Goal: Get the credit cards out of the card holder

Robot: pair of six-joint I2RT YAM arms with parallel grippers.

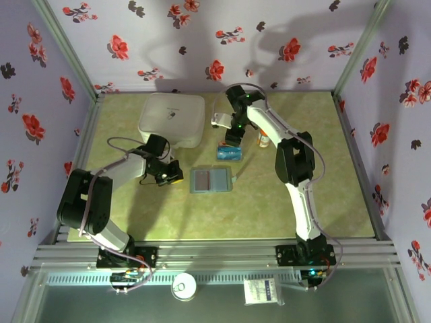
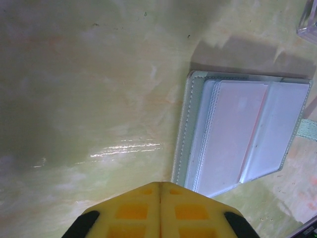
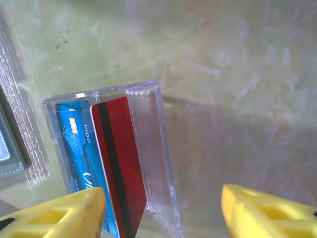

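The right pincer (image 3: 161, 213), fingers spread wide on an arm stretched far out from its base, hangs over the clear tray (image 3: 148, 94) holding the blue credit card (image 3: 74, 144) and red credit card (image 3: 119, 163), while the left pincer (image 2: 159, 203), pressed together, sits low just beside the open card holder (image 2: 237, 134).

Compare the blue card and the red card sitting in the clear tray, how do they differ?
The blue card shows its chip side with printed lettering, while the red card shows a dark stripe running along its length. The red card lies on top and covers part of the blue card. Both are thin cards of similar size, resting together in the clear tray.
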